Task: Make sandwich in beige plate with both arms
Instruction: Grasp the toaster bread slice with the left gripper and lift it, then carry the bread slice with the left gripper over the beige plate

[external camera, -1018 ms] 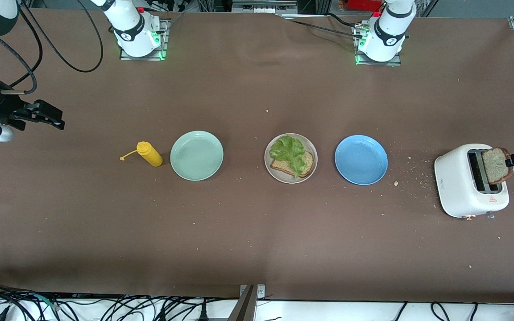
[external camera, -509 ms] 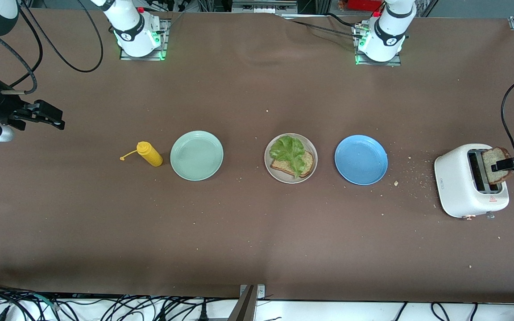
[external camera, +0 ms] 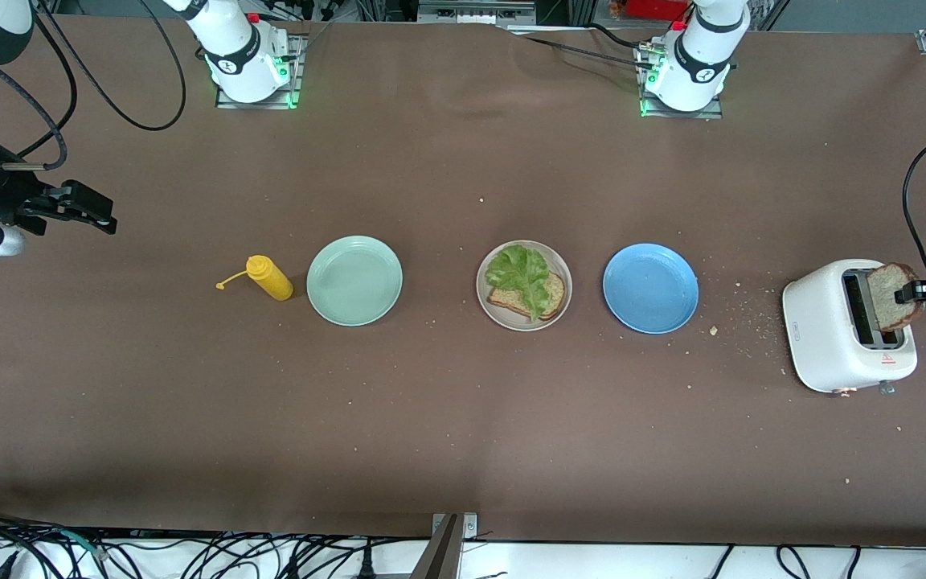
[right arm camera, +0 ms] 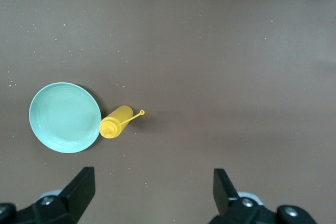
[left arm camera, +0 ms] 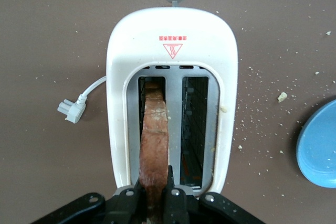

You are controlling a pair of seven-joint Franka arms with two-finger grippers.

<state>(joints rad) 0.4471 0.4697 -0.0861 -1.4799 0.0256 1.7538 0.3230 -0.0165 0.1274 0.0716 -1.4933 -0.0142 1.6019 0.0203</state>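
Three round shallow plates with raised rims sit in a row across the brown matte table (external camera: 463,418): one mint-green plate (external camera: 354,281), one beige plate (external camera: 524,285), one blue plate (external camera: 650,288).

The beige plate is the middle one. It carries one square slice of speckled brown bread (external camera: 529,297) with darker crust, and one ruffled green lettuce leaf (external camera: 521,273) lying over it. No top slice is on the plate.

One yellow squeeze bottle (external camera: 269,277), smooth plastic, stands upright just beside the mint-green plate, cap dangling on a tether.

One white glossy toaster (external camera: 841,326), rounded body, two slots, stands at the left arm's end of the table. Crumbs are scattered on the table between it and the blue plate. Its plug and short white cord (left arm camera: 79,103) lie beside it.

A second bread slice (external camera: 891,296) stands upright in one slot, its top protruding. The left gripper (left arm camera: 155,192) is over the toaster, fingers pinched on this slice's crust edge.

The right gripper (right arm camera: 152,187) waits above the table at the right arm's end, fingers spread wide, nothing between them.
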